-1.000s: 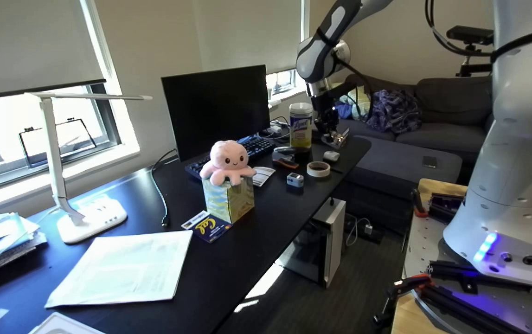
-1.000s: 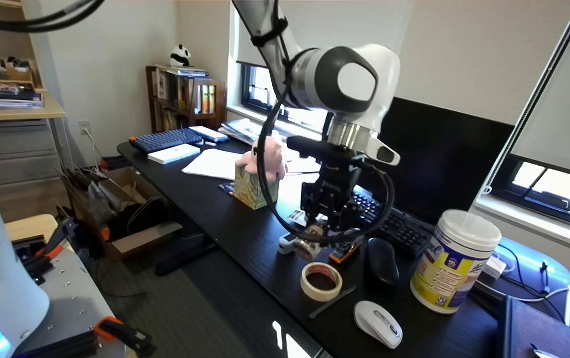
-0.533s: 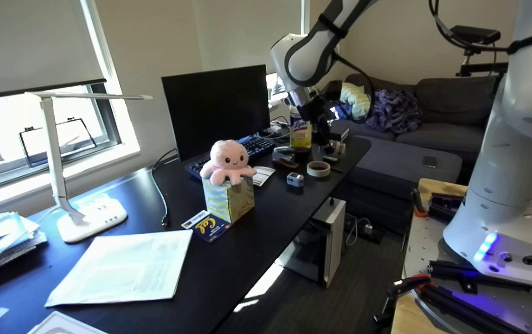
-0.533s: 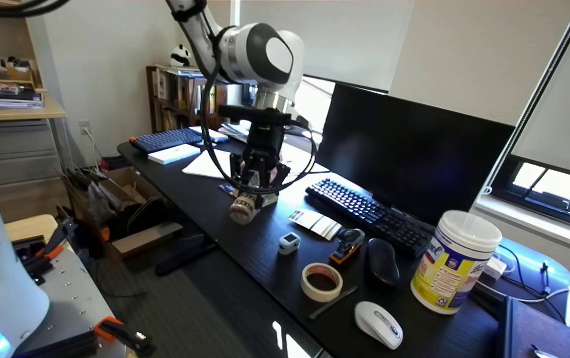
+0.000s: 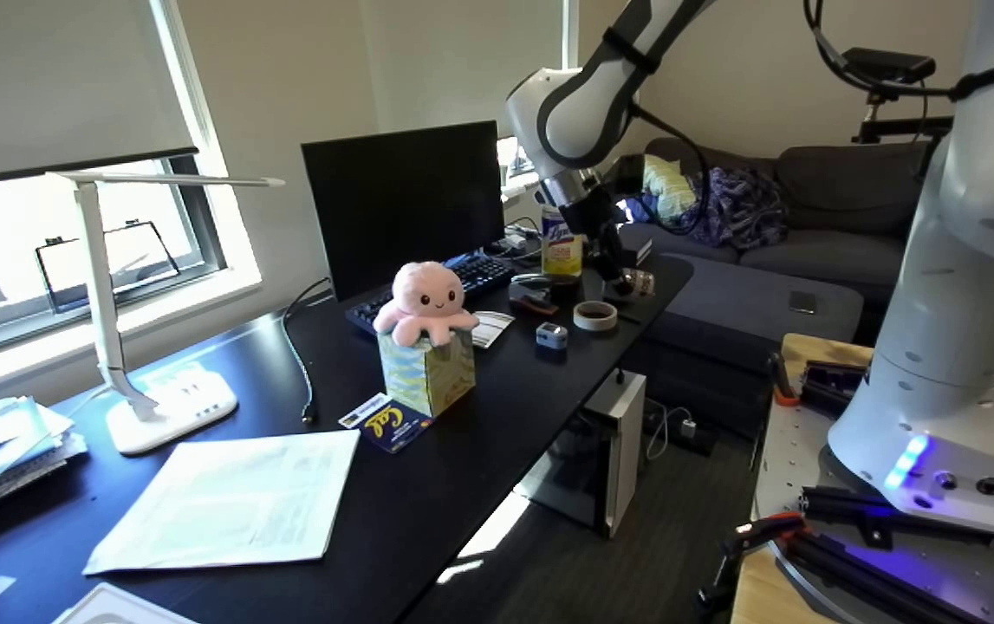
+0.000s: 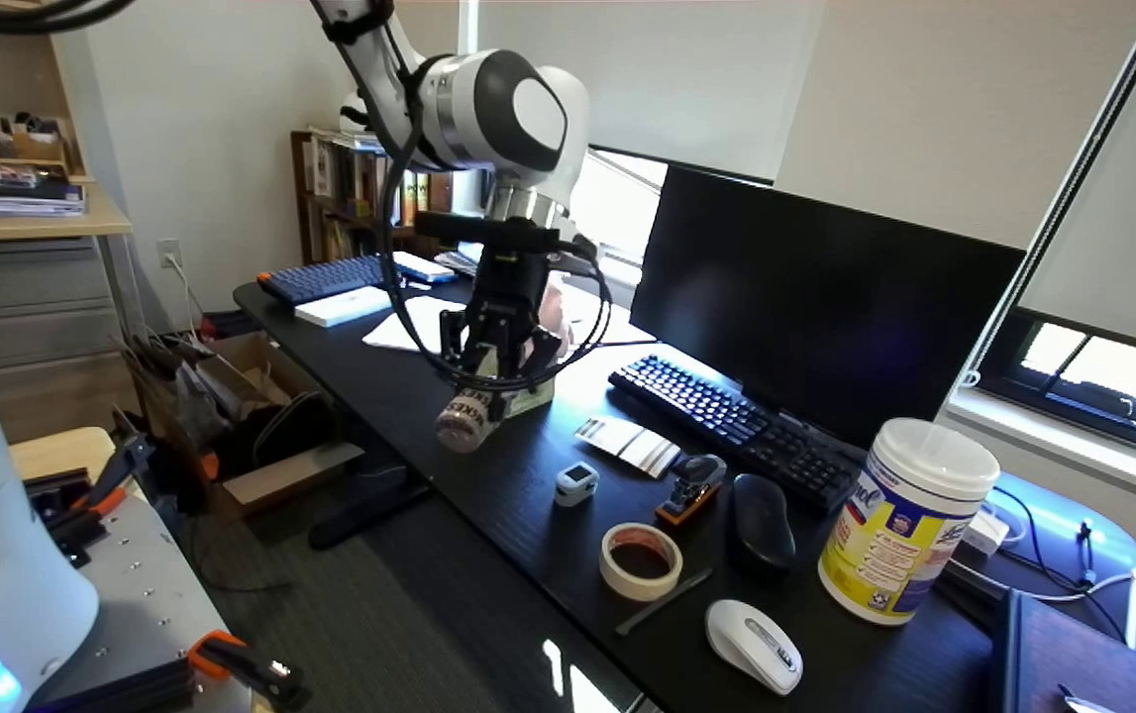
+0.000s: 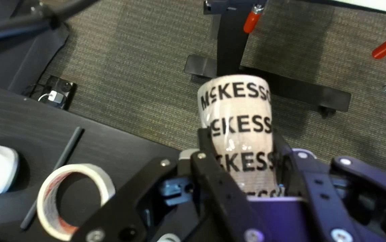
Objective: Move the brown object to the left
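My claw (image 7: 241,136) grips the brown roll (image 7: 239,107) by its sides, holding it tilted in the air; in the wrist view its outer end shows against the floor (image 7: 139,84). On the desk (image 7: 122,148) lie tape (image 7: 47,198), a rod (image 7: 67,149) just beside it, and a mouse (image 6: 754,646).

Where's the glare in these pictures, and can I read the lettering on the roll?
In an exterior view, the glass window behind the slim white desk lamp is blown out, the flat white paper washed out; in the wrist view, small highlights fleck the shiny beige cylindrical roll in the black gripper, but the bold black "McKESSO" lettering reads clearly.
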Action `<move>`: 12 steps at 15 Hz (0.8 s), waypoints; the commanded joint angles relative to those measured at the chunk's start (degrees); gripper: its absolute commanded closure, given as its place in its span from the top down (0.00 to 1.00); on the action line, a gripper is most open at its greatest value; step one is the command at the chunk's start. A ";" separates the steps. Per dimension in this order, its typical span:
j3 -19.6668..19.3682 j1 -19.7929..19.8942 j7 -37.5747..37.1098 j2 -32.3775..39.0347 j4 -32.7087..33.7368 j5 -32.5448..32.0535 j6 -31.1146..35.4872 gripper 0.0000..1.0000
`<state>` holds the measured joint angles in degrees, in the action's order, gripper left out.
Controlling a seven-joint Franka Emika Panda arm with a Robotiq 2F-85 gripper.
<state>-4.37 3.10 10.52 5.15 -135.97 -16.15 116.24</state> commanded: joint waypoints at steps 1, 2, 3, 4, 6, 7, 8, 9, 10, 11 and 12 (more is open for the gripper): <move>3.11 -2.19 -4.16 0.89 -6.08 5.65 1.36 0.17; 4.07 -2.87 -4.78 0.95 -7.81 8.20 2.46 0.17; 5.52 -3.91 -5.39 1.14 -9.24 11.95 3.92 0.17; 6.91 -5.10 -6.55 1.62 -10.00 14.93 6.04 0.17; 9.71 -7.47 -8.18 2.32 -10.14 20.76 11.12 0.17; 11.39 -9.00 -9.05 2.26 -9.56 23.37 12.75 0.17; 12.49 -10.19 -9.80 3.37 -8.06 24.44 14.36 0.17; 13.69 -11.65 -11.45 4.00 -6.08 24.95 14.75 0.17; 14.34 -12.92 -14.16 4.81 -4.05 24.17 15.41 0.17; 14.91 -14.17 -16.89 6.09 -0.82 22.75 14.41 0.17; 15.43 -15.32 -18.55 7.43 1.76 21.63 13.53 0.17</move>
<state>9.60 -9.85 -2.68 8.48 -141.40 7.11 130.82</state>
